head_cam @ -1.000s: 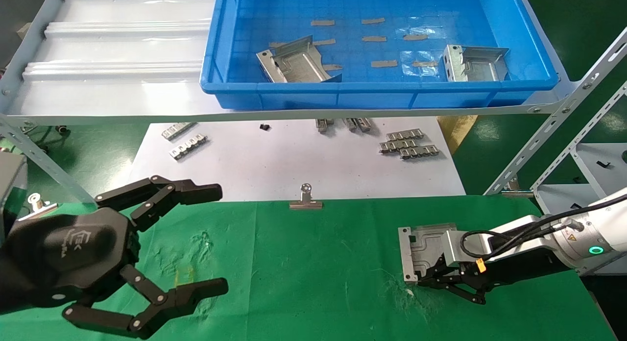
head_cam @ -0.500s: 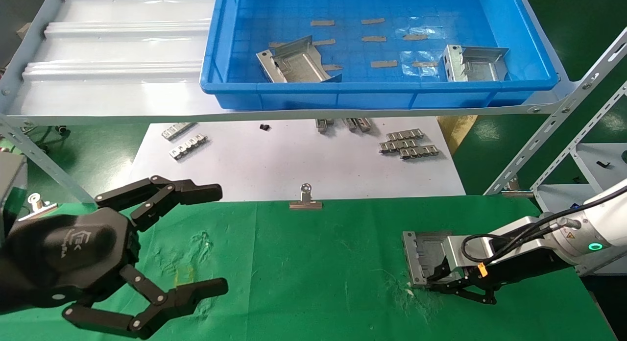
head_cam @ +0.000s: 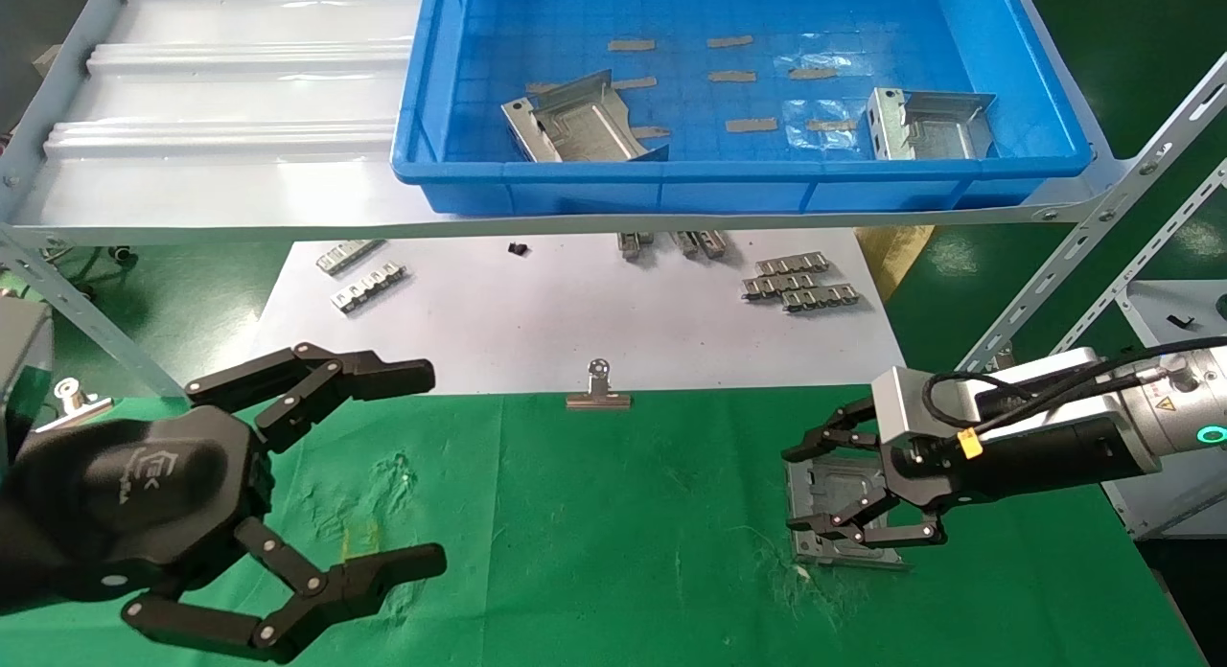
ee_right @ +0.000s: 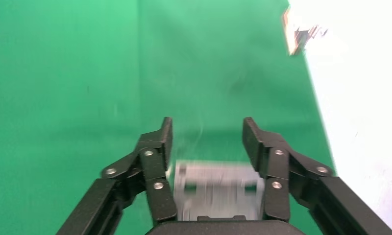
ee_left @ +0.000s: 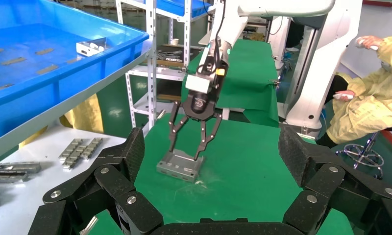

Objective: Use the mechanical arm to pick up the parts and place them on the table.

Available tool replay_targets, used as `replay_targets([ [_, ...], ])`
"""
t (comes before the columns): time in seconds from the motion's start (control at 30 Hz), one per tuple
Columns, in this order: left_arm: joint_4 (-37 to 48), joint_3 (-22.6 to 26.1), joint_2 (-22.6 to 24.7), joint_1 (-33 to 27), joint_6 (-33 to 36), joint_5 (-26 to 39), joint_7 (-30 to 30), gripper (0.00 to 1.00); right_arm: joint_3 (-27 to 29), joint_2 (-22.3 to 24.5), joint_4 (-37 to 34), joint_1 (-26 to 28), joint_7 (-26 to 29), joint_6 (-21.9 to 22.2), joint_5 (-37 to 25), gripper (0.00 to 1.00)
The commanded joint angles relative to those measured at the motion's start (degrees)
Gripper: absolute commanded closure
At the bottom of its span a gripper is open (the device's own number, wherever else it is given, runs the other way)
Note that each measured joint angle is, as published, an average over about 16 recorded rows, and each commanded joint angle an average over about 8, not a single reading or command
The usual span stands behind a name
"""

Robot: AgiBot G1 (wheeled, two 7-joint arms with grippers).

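**Right gripper spread above a bracket lying on the green table**

The right gripper [head_cam: 844, 490] reaches in from the right edge of the scene, its silver-grey wrist block [head_cam: 901, 408] and white forearm lying roughly level and pointing left. Its two linkage fingers [head_cam: 824, 439] are splayed apart and grip nothing. Directly under them a grey bracket [head_cam: 832, 494] lies flat on the green table [head_cam: 623, 533], toward the right side and about midway between the cloth's back edge and the bottom of the head view.

The left gripper [head_cam: 422, 471] hangs at the near left, its black palm with the white logo facing up, fingers wide apart and empty, pointing right over the cloth.

Two more brackets lie in the blue tray [head_cam: 729, 183] on the far shelf: one [head_cam: 580, 126] toward the tray's left end, tilted, and one [head_cam: 925, 126] toward its right end. A silver binder clip [head_cam: 598, 391] sits where the white sheet [head_cam: 575, 322] meets the cloth.

The left wrist view shows what the head view does not: the right gripper [ee_left: 194, 142] is clear of the bracket [ee_left: 180, 165], its fingertips just above the bracket's top. The right wrist view looks down between its own fingers [ee_right: 157, 161] at the bracket [ee_right: 218, 188], which shows blurred between them.
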Motion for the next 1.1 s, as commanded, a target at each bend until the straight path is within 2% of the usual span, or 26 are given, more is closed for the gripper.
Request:
replay_targets([
  [0.03, 0.0, 0.0, 0.0, 0.0, 0.0, 0.0, 0.0, 0.00, 0.8, 1.0, 1.3, -0.2, 1.2, -0.2, 1.7, 0.00],
  [0.5, 0.0, 0.0, 0.0, 0.0, 0.0, 0.0, 0.0, 0.00, 2.1, 1.3, 2.7, -1.4, 1.8, 0.1, 1.6, 0.00],
  [1.1, 0.0, 0.0, 0.0, 0.0, 0.0, 0.0, 0.0, 0.00, 19.6, 7.2, 21.3, -13.8, 13.5, 1.8, 5.3, 0.00],
])
